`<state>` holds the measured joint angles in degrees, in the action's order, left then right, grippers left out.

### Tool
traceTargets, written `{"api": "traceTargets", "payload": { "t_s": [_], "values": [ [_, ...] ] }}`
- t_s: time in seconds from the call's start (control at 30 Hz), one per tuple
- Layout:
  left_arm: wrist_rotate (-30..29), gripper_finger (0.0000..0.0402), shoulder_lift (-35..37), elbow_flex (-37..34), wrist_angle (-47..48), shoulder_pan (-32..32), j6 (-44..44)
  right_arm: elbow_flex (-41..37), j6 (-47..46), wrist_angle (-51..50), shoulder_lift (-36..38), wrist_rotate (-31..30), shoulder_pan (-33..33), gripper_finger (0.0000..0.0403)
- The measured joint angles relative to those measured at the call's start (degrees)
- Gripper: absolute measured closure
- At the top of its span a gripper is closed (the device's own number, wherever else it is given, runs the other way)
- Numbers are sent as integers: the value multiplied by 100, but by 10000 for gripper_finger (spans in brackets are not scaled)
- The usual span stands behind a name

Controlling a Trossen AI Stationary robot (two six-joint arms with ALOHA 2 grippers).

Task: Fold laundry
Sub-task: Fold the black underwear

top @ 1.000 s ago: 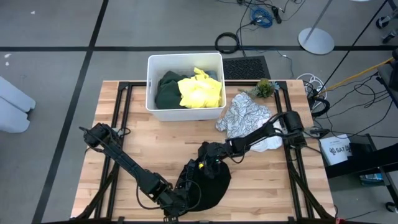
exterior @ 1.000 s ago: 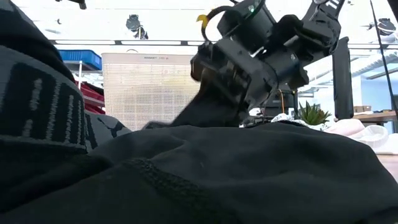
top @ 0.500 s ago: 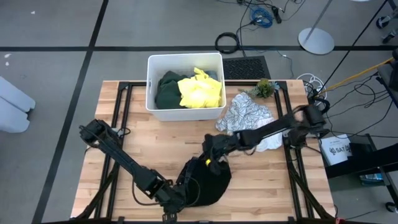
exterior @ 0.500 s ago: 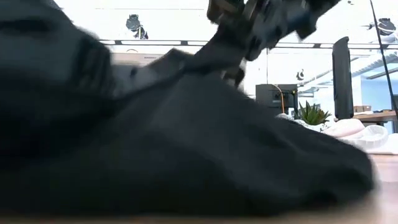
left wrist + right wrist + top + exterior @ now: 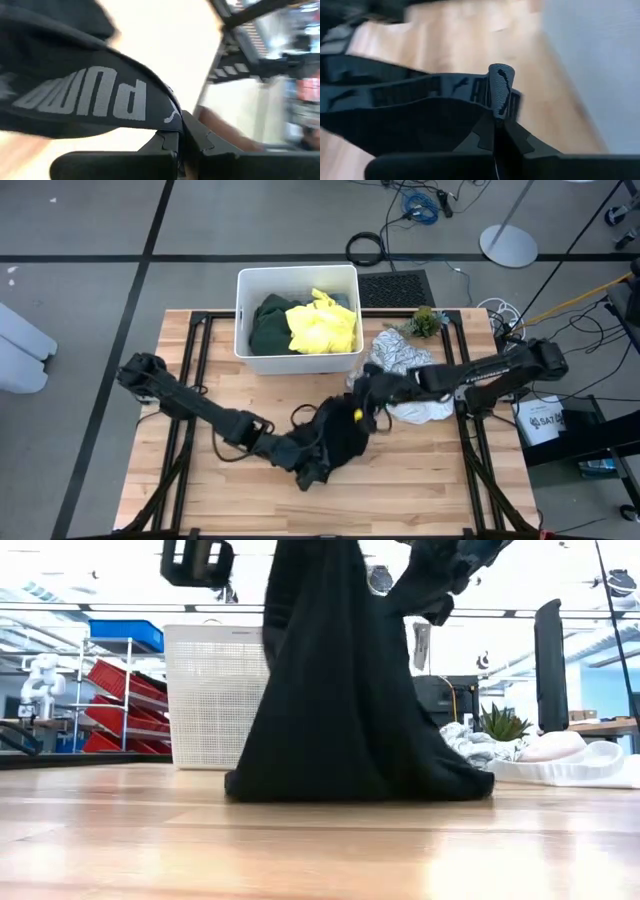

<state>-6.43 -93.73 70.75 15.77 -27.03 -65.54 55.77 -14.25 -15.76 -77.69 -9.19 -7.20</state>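
1. Black garment [image 5: 338, 442] hangs between the two grippers, lifted over the middle of the wooden table [image 5: 430, 480]; the low view shows its lower edge spread on the boards while the upper part is drawn up out of the picture.
2. Left gripper [image 5: 305, 470] sits at the nearer, lower end of the cloth; its wrist view shows the lettered waistband [image 5: 95, 97] pinched where the two fingers meet, so it is clamped on the garment.
3. Right gripper [image 5: 362, 402] sits at the far, upper end, nearer the white bin [image 5: 243, 320]. Its wrist view shows the waistband folded into a small upright tab [image 5: 500, 90] caught between closed fingers.
4. The relation that matters: the garment's held edge runs on a slant from the left gripper up and across to the right gripper, with the bulk of the cloth drooping below that line. Both arms are equally engaged, one at each end.
5. Judged from this, the next move needs the grippers to draw apart along that slanted line to tension the waistband before laying it flat.
6. The patterned white garment [image 5: 395, 358] lies just beyond the right gripper, under its arm; the yellow garment [image 5: 322, 328] and dark green garment [image 5: 268, 325] rest in the bin.
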Motion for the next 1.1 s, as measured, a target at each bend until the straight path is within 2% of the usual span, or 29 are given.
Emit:
{"api": "traceTargets", "payload": {
  "t_s": [0.13,0.27,0.4,0.57,0.67,0.8,1.1],
  "values": [
    [353,397,-137,-90,-771,267,209,0,-16,-12,-260,59,-637,403],
    [301,397,-140,-96,-518,466,473,-2,-121,65,-494,53,-1226,403],
    [356,397,-300,-99,-760,559,590,-2,-114,715,-805,44,-1599,403],
    [882,397,-588,-101,-1287,593,546,-5,-112,1221,-1042,18,-1729,403],
    [880,397,-606,-101,-1261,591,562,-9,-175,1417,-1036,50,-1729,403],
    [874,397,-606,-101,-1262,591,637,-9,-326,1429,-1036,536,-1724,403],
    [824,397,-606,-101,-1127,591,800,-9,-636,1290,-1034,982,-1746,396]
  ]
}}
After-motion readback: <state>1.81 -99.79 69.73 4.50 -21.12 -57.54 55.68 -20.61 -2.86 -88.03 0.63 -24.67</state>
